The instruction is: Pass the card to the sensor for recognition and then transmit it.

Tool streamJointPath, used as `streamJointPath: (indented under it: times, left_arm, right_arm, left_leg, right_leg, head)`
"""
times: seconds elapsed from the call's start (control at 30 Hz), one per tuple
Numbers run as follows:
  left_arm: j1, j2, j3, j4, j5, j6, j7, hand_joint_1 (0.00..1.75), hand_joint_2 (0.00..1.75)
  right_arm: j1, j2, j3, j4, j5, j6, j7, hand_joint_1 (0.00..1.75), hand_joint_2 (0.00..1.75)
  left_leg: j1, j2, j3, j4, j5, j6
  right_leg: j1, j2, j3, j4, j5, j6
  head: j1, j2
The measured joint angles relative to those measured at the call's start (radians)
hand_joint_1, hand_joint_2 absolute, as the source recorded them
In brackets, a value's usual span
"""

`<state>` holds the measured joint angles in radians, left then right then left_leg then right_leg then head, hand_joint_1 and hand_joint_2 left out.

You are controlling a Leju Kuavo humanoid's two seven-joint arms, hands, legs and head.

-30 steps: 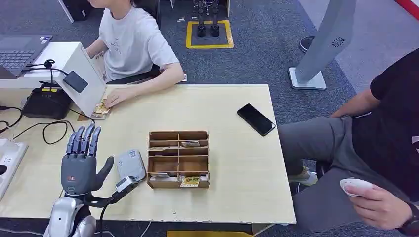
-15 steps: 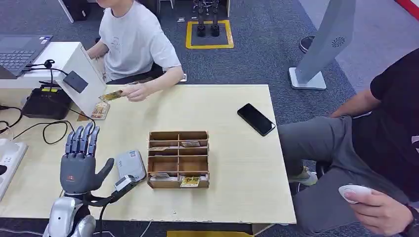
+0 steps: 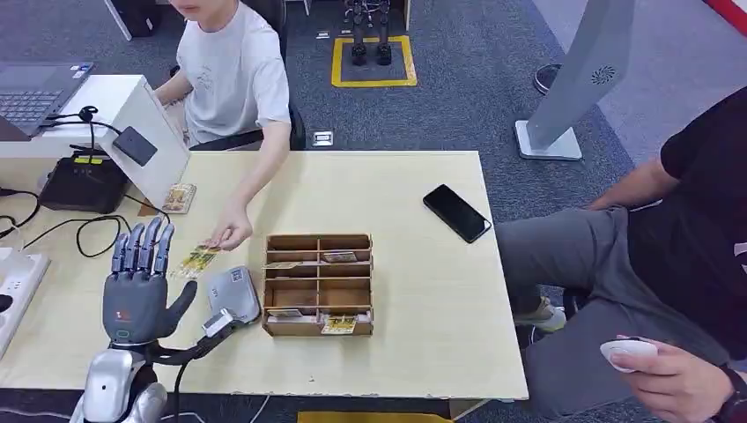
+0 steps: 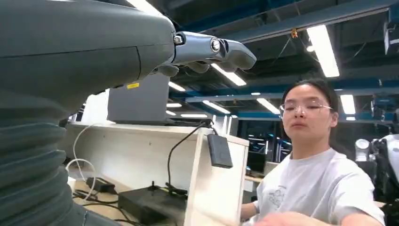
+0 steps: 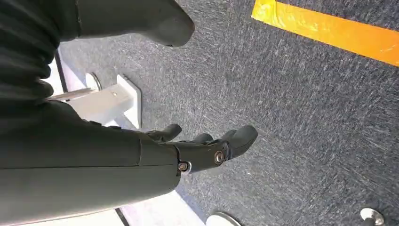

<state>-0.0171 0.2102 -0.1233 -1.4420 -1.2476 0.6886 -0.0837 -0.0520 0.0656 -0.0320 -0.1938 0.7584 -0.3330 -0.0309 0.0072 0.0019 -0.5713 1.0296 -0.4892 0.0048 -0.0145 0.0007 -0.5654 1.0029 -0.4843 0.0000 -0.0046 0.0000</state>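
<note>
**Left hand raised and empty, card offered at its fingertips**

Left hand [image 3: 138, 286] is upright over the table's [image 3: 423, 352] front-left corner, fingers straight and spread, thumb out to the side, holding nothing. Right hand [image 5: 207, 148] hangs over grey carpet [image 5: 306, 117], fingers loosely curled and slightly apart, nothing in them.

Card [image 3: 195, 260] is pinched in the seated person's hand [image 3: 231, 234], just beside the left hand's fingertips, not touching that I can tell. Small black box sits on the white slanted panel at the table's back-left corner, with a second card [image 3: 179, 197] lying at its foot. Wooden divider box [image 3: 318, 284] mid-table, phone [image 3: 456, 212] toward the right edge. Yellow floor marking [image 3: 373, 62] beyond.
</note>
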Motion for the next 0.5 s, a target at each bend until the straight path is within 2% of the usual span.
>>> streamJointPath:
  times: [0.2,0.23,0.27,0.3,0.33,0.5]
  left_arm:
    - [-0.005,-0.008,0.016,0.012,-0.034,0.0,0.023,0.0,1.75]
    - [-0.007,-0.01,0.017,0.015,-0.033,0.0,0.023,1.41,1.75]
    - [-0.008,-0.011,0.018,0.018,-0.025,0.0,0.024,1.61,1.75]
    - [-0.01,-0.011,0.018,0.021,-0.02,0.0,0.025,1.61,1.75]
    - [-0.013,-0.013,0.018,0.024,-0.016,0.0,0.025,1.75,1.75]
    - [-0.021,-0.013,0.018,0.034,-0.005,0.0,0.025,1.75,1.75]
  right_arm:
    - [0.0,0.005,-0.005,0.0,0.0,0.0,0.001,0.0,1.75]
    - [0.0,0.005,-0.006,0.0,0.0,0.0,0.002,0.0,1.75]
    - [0.0,0.005,-0.007,0.0,0.0,0.0,0.003,0.0,1.75]
    - [0.0,0.006,-0.008,0.0,0.0,0.0,0.003,0.0,1.75]
    - [0.0,0.006,-0.01,0.0,0.0,0.0,0.003,0.0,1.75]
    - [0.0,0.007,-0.011,0.0,0.004,0.0,0.003,0.0,1.75]
  left_leg:
    - [0.0,0.0,0.0,0.0,0.0,0.0]
    - [0.0,0.0,0.0,0.0,0.0,0.0]
    - [0.0,0.0,0.0,0.0,0.0,0.0]
    - [0.0,0.0,0.0,0.0,0.0,0.0]
    - [0.0,0.0,0.0,0.0,0.0,0.0]
    - [0.0,0.0,0.0,0.0,0.0,0.0]
  right_leg:
    - [0.0,0.0,0.0,0.0,0.0,0.0]
    - [0.0,0.0,0.0,0.0,0.0,0.0]
    - [0.0,0.0,0.0,0.0,0.0,0.0]
    - [0.0,0.0,0.0,0.0,0.0,0.0]
    - [0.0,0.0,0.0,0.0,0.0,0.0]
    - [0.0,0.0,0.0,0.0,0.0,0.0]
  head:
    - [0.0,0.0]
    - [0.0,0.0]
    - [0.0,0.0]
    - [0.0,0.0]
    - [0.0,0.0]
    - [0.0,0.0]
